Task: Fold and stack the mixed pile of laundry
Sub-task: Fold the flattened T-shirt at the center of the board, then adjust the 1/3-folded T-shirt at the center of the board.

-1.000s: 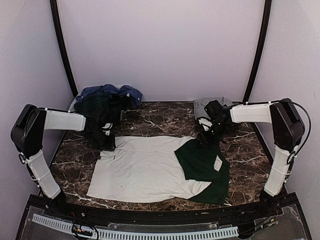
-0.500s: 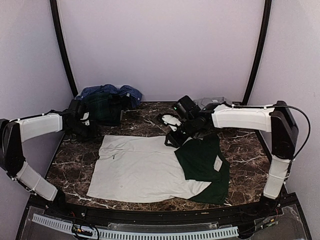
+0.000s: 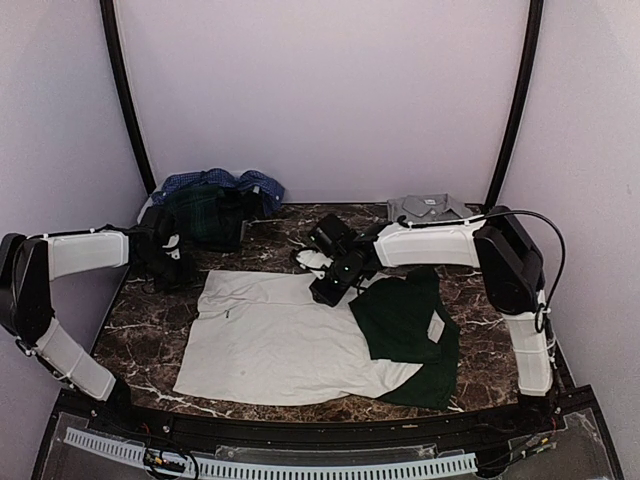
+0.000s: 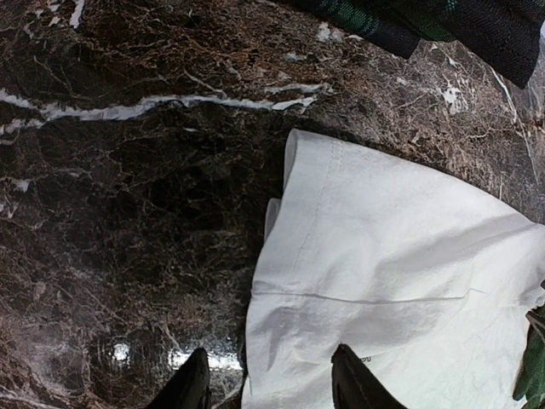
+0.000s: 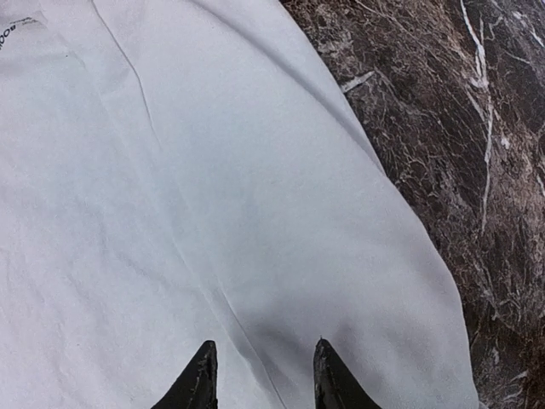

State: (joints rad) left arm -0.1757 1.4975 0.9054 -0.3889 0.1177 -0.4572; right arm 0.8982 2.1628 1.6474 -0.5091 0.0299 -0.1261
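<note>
A white tee [image 3: 280, 340] lies spread flat on the marble table, with a dark green sleeve [image 3: 405, 320] folded over its right side. My left gripper [image 3: 183, 272] is open and empty just above the tee's far left corner. In the left wrist view [image 4: 268, 383] the fingers straddle the tee's edge [image 4: 383, 281]. My right gripper [image 3: 323, 294] is open and empty over the middle of the tee's far edge. The right wrist view [image 5: 264, 375] shows plain white cloth [image 5: 213, 170] between the fingers. A blue checked shirt [image 3: 225, 183] and a dark green tartan shirt [image 3: 205, 215] are heaped at the back left.
A folded grey shirt [image 3: 428, 208] lies at the back right corner. A pale slatted strip [image 3: 270, 465] runs along the near edge below the arm bases. Bare marble [image 3: 300, 232] shows behind the tee. The tartan's hem [image 4: 409, 21] is close beyond the left gripper.
My right arm has swung left from the green sleeve to the middle of the tee's far edge. My left arm has shifted slightly left and up, still near the tee's far left corner.
</note>
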